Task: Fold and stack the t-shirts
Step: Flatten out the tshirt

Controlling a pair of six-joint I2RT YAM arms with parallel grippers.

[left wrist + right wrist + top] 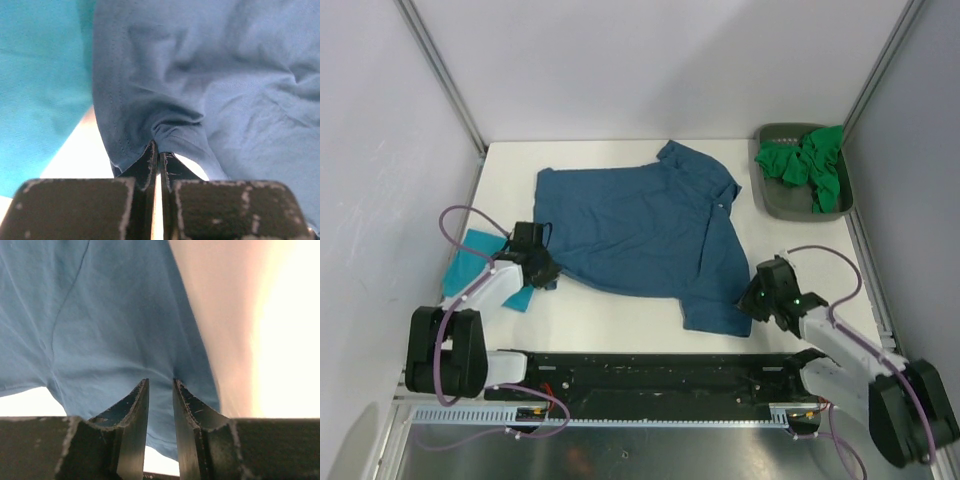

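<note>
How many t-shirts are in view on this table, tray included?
3, possibly more: a steel-blue shirt spread across the table's middle; a turquoise shirt at the left edge; green cloth bunched in the grey tray at far right, which may be several shirts.

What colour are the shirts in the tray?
Bright green shirts, best seen in the top external view.

One steel-blue t-shirt (640,230) and one turquoise t-shirt (472,252) are lying on the bench (620,318); one grey tray (772,203) is holding green shirts (810,165), too bunched to count.
</note>
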